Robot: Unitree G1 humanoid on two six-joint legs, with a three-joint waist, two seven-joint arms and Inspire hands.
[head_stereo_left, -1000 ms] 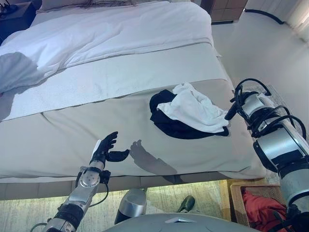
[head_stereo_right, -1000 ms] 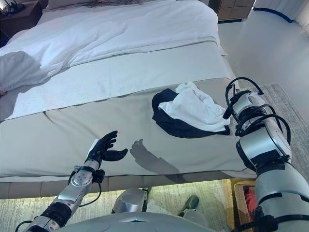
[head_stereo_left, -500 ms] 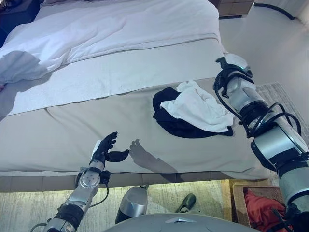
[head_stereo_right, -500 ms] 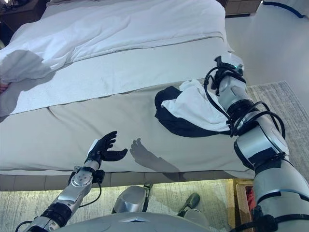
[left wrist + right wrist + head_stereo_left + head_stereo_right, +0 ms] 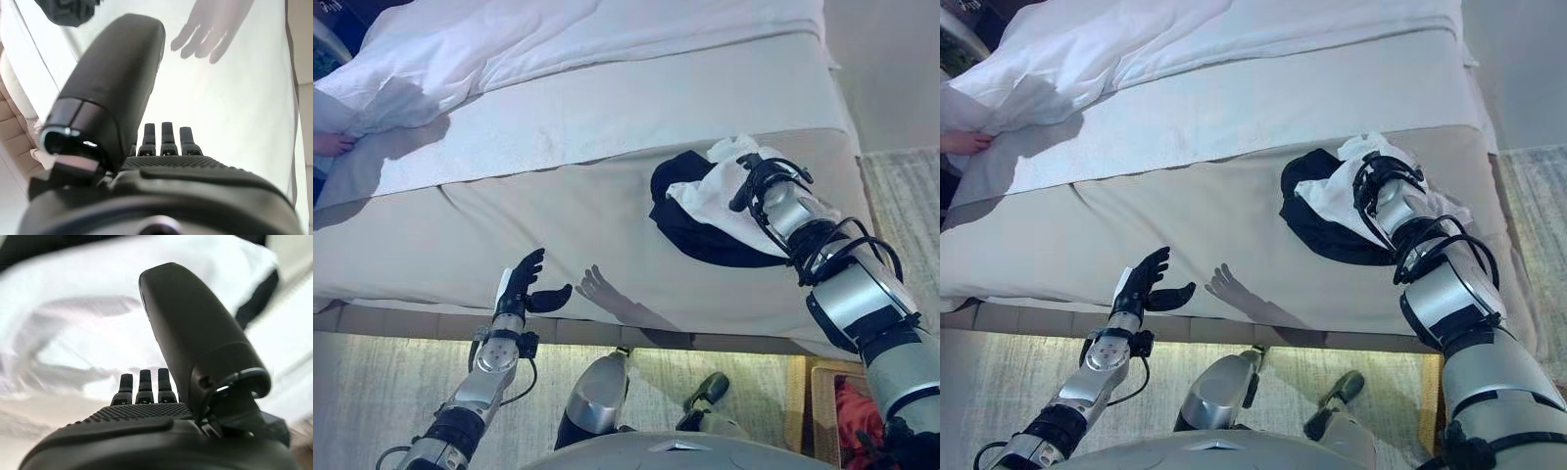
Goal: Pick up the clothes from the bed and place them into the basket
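A white garment (image 5: 705,193) lies on top of a black garment (image 5: 680,223) on the grey bed cover (image 5: 558,211), near the bed's right side. My right hand (image 5: 751,186) is over the white garment's right part, fingers and thumb straight, with white cloth (image 5: 73,323) close past the fingers (image 5: 145,382). I cannot tell whether it touches the cloth. My left hand (image 5: 522,286) is open and empty above the bed's front edge, well left of the clothes; its fingers (image 5: 166,137) point over bare cover.
A woven basket (image 5: 824,411) stands on the floor at the lower right with a red cloth (image 5: 857,406) in it. A white duvet (image 5: 509,49) covers the far part of the bed. A person's hand (image 5: 333,144) rests at the far left.
The camera has shifted. My right hand has swung from beside the pile's right edge, round its far side, down over the white garment. The left hand has stayed put.
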